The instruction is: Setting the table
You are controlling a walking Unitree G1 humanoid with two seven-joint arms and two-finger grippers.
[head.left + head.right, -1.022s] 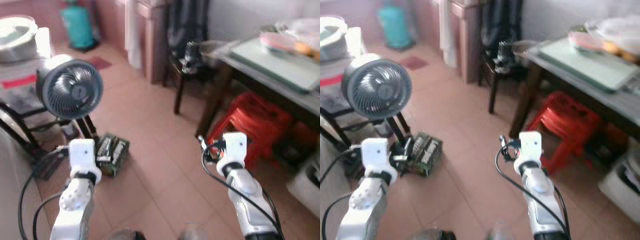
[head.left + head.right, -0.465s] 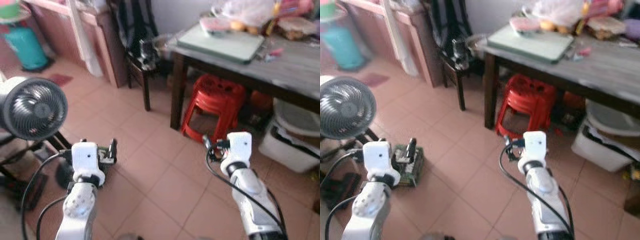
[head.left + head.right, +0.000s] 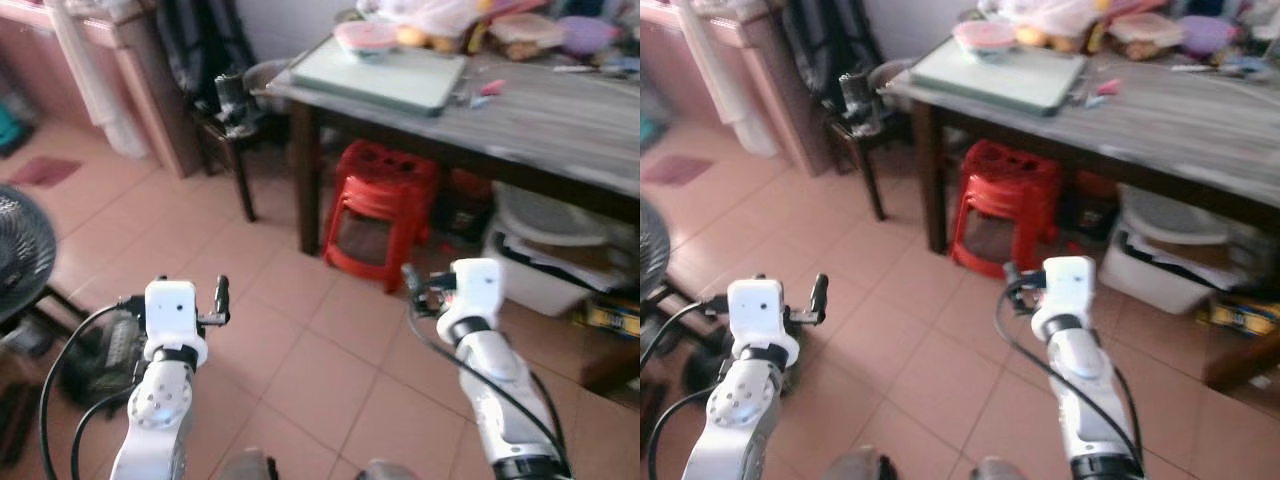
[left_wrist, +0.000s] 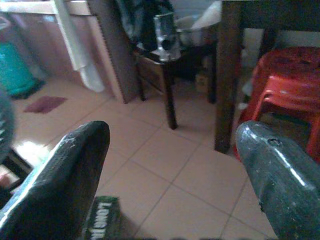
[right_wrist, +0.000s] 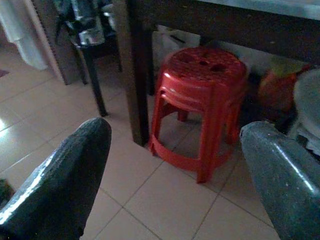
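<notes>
A dark wooden table (image 3: 560, 110) with a grey top stands ahead on the right. On its near corner lies a pale green board (image 3: 385, 75) with a pink-lidded bowl (image 3: 365, 38) at its back, and bags and food containers (image 3: 520, 25) sit behind. Both arms are held up low over the tiled floor, short of the table. My left gripper (image 4: 172, 137) is open with nothing between its fingers, facing a table leg. My right gripper (image 5: 175, 132) is open and empty too, facing the red stool (image 5: 202, 100) under the table.
A dark chair (image 3: 235, 125) carrying a metal cup stands left of the table. A white tub (image 3: 545, 255) sits under the table. A fan (image 3: 20, 250) and a green box (image 3: 115, 345) are at my left. A cabinet with a hanging white cloth (image 3: 90, 70) lines the back left.
The camera has swung right and come closer: the table now fills the upper right and the fan has slid to the left edge. Both arms have moved with the camera, fingers apart.
</notes>
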